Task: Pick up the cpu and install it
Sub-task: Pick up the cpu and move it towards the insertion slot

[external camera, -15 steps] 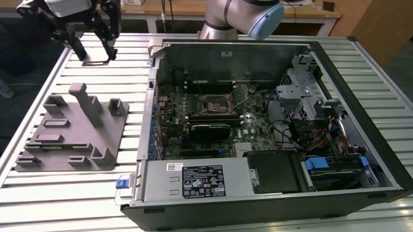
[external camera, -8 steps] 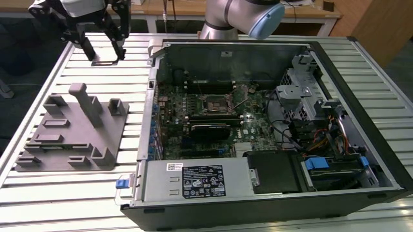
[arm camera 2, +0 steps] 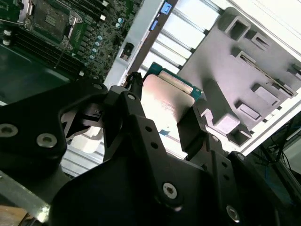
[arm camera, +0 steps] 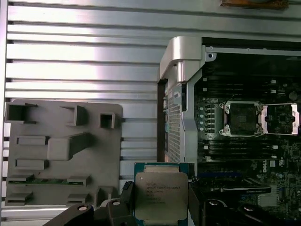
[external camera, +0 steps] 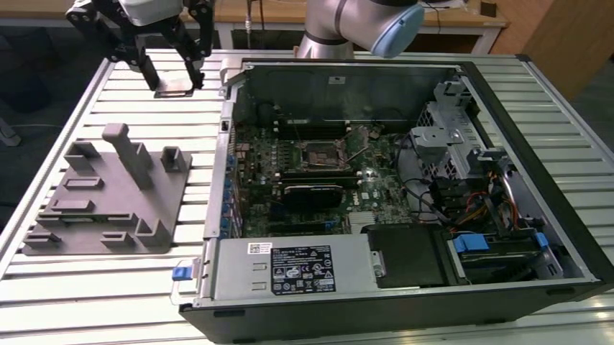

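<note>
One end effector [arm camera: 161,203] grips a square, silver-topped, green-edged cpu [arm camera: 160,194].

Cpu [arm camera: 161,197] is showing a silver-grey top with green edging; gripper [external camera: 175,80] is looking black; fixture [external camera: 96,205] plain grey; counter [external camera: 77,287] silver, ribbed; motherboard [external camera: 384,188] green; case [external camera: 403,316] black.

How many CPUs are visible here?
1: the cpu, clamped in the gripper above the slatted table, at the exterior view's left of the open case. The socket looks empty.
</note>
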Controlling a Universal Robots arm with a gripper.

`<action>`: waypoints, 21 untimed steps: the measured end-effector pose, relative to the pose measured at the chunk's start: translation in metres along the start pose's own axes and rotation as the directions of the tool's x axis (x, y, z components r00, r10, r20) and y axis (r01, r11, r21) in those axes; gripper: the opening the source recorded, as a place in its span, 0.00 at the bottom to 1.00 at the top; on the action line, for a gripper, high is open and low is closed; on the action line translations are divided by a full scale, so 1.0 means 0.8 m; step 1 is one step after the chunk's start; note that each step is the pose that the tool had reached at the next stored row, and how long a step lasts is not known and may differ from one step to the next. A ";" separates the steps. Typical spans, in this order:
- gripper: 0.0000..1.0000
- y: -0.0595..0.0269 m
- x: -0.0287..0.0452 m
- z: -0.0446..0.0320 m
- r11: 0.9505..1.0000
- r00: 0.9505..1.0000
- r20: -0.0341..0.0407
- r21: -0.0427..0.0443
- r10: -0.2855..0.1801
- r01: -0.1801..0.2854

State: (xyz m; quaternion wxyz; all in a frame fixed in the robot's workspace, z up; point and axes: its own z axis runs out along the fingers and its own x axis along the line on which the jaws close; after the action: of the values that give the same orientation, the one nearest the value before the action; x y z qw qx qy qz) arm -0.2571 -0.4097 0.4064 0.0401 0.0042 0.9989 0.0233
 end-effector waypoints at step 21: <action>0.54 0.000 -0.0734 0.0059 1.000 1.000 0.000 0.000 0.000 0.000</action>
State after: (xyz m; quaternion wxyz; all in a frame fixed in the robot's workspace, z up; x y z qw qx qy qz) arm -0.1981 -0.4097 0.4064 0.0400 0.0042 0.9989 0.0233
